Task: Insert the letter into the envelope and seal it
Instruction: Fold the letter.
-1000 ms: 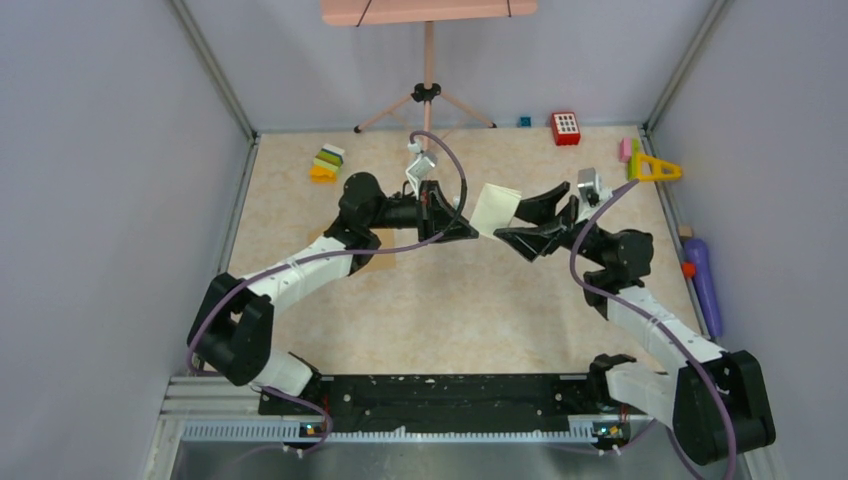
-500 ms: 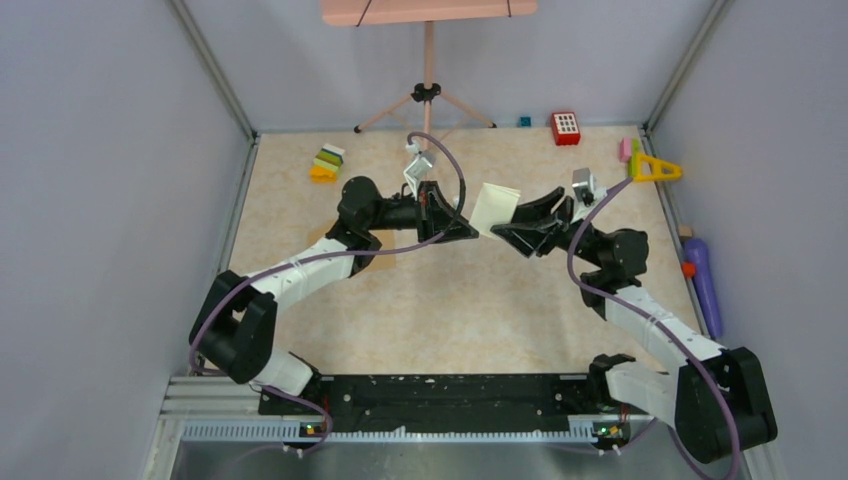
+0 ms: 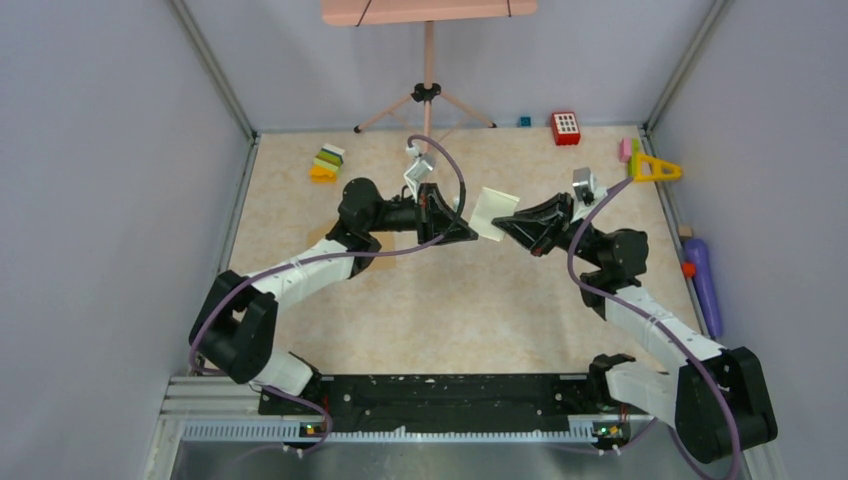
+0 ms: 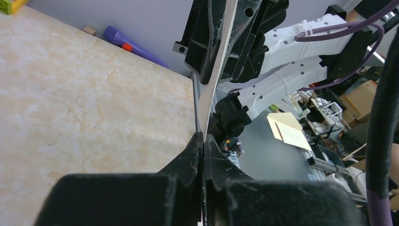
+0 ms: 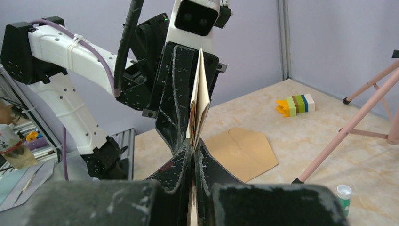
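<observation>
The letter [image 3: 493,213], a folded pale cream sheet, hangs in the air above the middle of the table, held between both grippers. My left gripper [image 3: 468,232] is shut on its left edge, and in the left wrist view the sheet [image 4: 214,70] rises edge-on from the shut left gripper [image 4: 203,136]. My right gripper [image 3: 503,228] is shut on the opposite edge; in the right wrist view the letter [image 5: 200,101] stands upright out of this gripper [image 5: 193,141]. The brown envelope [image 5: 242,153] lies flat on the table with its flap open, below and beyond the letter.
A pink tripod [image 3: 427,95] stands at the back centre. A striped block stack [image 3: 327,163] lies back left, a red block [image 3: 565,127] and a yellow triangle [image 3: 655,168] back right. A purple object [image 3: 705,285] rests along the right wall. A small white-capped bottle [image 5: 344,195] stands near the tripod foot.
My right gripper has gone from open around the letter's edge to shut on it. The letter has shifted slightly. The left arm has held its grip in place.
</observation>
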Robot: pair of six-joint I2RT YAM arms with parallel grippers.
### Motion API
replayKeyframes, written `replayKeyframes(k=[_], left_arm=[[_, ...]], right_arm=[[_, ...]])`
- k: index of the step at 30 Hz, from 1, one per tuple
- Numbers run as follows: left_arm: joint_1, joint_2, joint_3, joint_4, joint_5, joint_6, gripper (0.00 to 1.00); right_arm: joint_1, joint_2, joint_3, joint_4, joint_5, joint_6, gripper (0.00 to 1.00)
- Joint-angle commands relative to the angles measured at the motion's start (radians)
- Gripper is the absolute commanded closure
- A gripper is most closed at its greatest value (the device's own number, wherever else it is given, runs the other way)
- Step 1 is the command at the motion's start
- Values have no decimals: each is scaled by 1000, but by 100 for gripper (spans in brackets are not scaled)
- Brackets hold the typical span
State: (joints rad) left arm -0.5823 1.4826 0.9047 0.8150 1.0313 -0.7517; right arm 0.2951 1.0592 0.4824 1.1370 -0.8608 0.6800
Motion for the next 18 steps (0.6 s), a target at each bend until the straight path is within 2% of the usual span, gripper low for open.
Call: replayKeyframes(k=[1,3,5,7,11,12,13,16,18], left_arm=[[0,-2,5,-8,6,48,93],[2,-13,28,-86,2,90,56],[24,-36,65,-217,-3,169,24],[62,-73,95,-333,-12,256,8],[166,-156,162,-633,-140,492,2],[188,-172,174,-735,-204,569,1],[205,-186,184,-808,-347,629,1],[261,-210,182,-927,-594,738,2],[319,-212,172,-986,-644,778,1]], right_arm=[[11,-12,7,55,4,-1,100],[11,-18,10,44,3,-14,100],[8,-34,19,0,5,-50,100],[-2,-51,27,-42,4,-82,100],[-36,-78,42,-109,9,-113,100],[-38,-81,45,-121,10,-127,100],[-40,-83,49,-135,10,-137,100],[-40,-89,49,-154,1,-157,100],[-40,-93,47,-166,-6,-169,100]])
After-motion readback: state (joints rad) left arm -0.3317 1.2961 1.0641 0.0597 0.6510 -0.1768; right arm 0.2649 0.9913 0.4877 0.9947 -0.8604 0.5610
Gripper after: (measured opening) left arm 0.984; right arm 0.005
